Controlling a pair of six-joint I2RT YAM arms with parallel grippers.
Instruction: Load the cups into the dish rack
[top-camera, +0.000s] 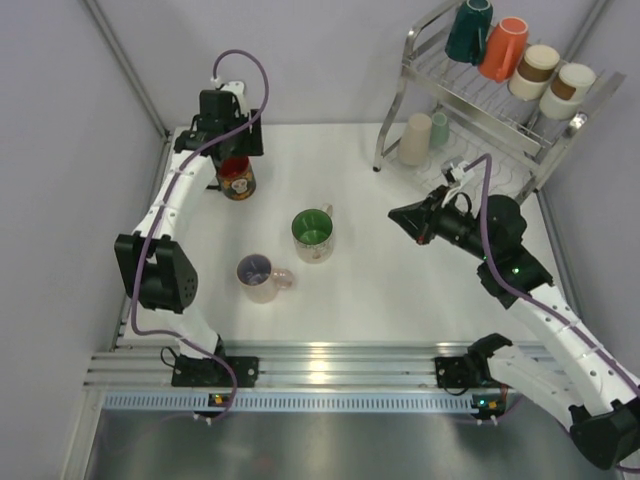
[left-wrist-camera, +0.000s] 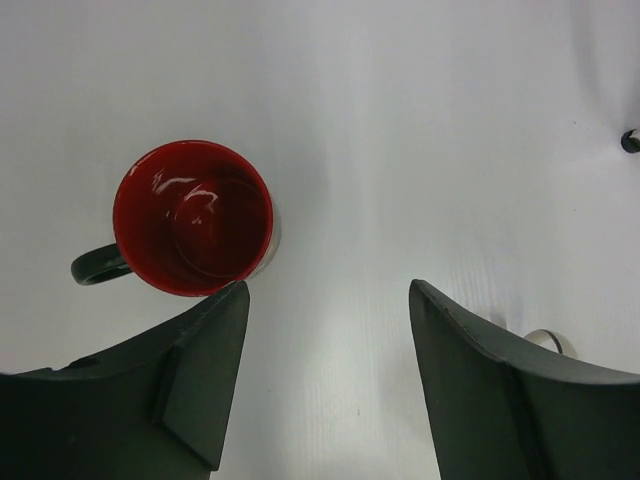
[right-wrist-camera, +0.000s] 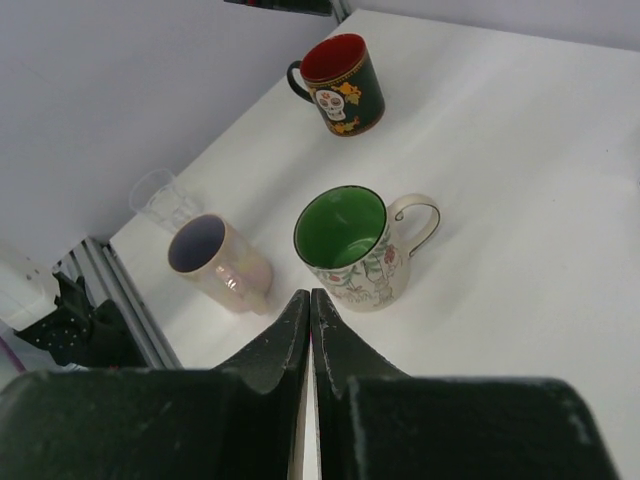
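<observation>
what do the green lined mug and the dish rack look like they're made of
Green-lined mug: probably glazed ceramic; glossy green inside, painted flowers outside.
Dish rack: looks like chromed metal; shiny silver tubes and wires.

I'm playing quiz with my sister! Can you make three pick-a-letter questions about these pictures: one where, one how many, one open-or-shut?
1. Where is the green-lined mug?
A) standing on the table
B) on the floor
C) stacked inside another cup

2. How many cups sit on the dish rack's top shelf?
A) one
B) four
C) eight

3. The right gripper is:
A) wide open
B) shut on a cup
C) shut, holding nothing

Answers:
1 A: it stands upright on the white top.
2 B: teal cup, orange cup, two white-and-brown cups.
3 C: jaws pressed together, empty.
</observation>
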